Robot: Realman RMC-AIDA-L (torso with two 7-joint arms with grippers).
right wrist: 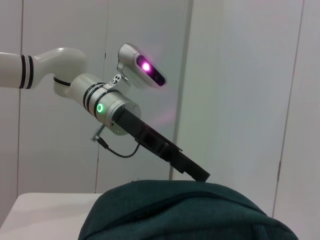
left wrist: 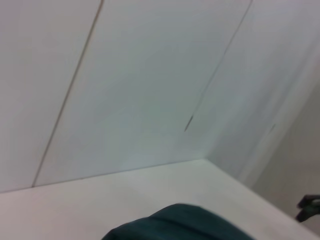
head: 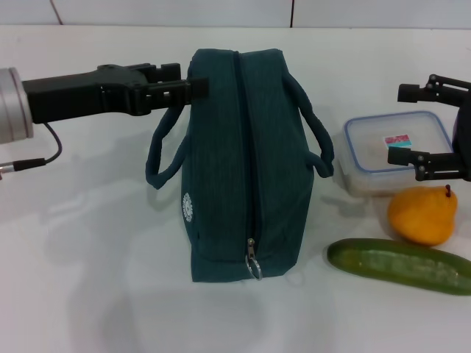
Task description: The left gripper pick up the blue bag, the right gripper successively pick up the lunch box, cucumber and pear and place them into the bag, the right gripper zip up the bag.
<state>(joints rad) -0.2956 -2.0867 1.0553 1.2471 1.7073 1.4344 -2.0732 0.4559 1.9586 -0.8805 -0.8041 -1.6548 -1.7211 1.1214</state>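
A white table [head: 88, 279] with a blue bag [head: 246, 158] standing zipped at its centre, the left gripper [head: 193, 88] touching its far top corner.

Those fingers are apart. Beside the bag's right lie the cucumber [head: 401, 266], lunch box [head: 397, 151] and pear [head: 423, 215]; the right gripper [head: 430, 132] hovers spread over the box. Bag pickup seems underway; next, it needs opening.

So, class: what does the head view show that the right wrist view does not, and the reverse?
Only the head view shows the lunch box, pear, cucumber, the bag's zip pull and the open right gripper.

Only the right wrist view shows the left arm's green light.

Both show the bag and the left gripper at its top.
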